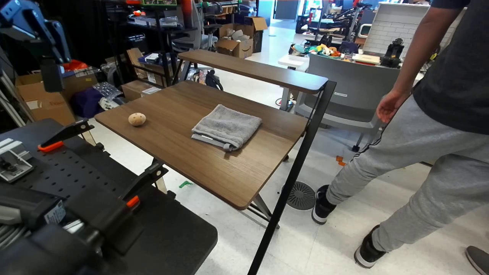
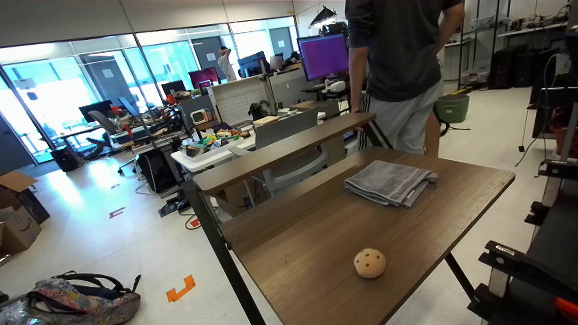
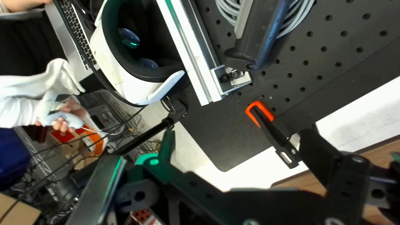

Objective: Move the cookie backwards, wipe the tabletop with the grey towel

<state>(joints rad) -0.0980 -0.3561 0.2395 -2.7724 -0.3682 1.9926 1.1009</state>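
The cookie (image 1: 137,119) is a round beige ball-like thing with dark spots. It sits near one end of the brown wooden tabletop (image 1: 229,172); it also shows in an exterior view (image 2: 370,263). The grey towel (image 1: 229,128) lies folded flat on the tabletop, apart from the cookie, and shows in an exterior view (image 2: 390,183). My gripper (image 1: 53,74) hangs off to the side of the tabletop, above and away from both things. In the wrist view the gripper (image 3: 238,136) has its fingers wide apart with nothing between them. Cookie and towel are out of the wrist view.
A raised shelf (image 1: 252,70) runs along one long side of the tabletop, with a slanted black leg (image 1: 298,168). A black bench (image 1: 164,233) with clamps (image 1: 145,179) stands beside the opposite side. A person (image 1: 439,114) stands near the table. A grey chair (image 1: 347,91) is behind the shelf.
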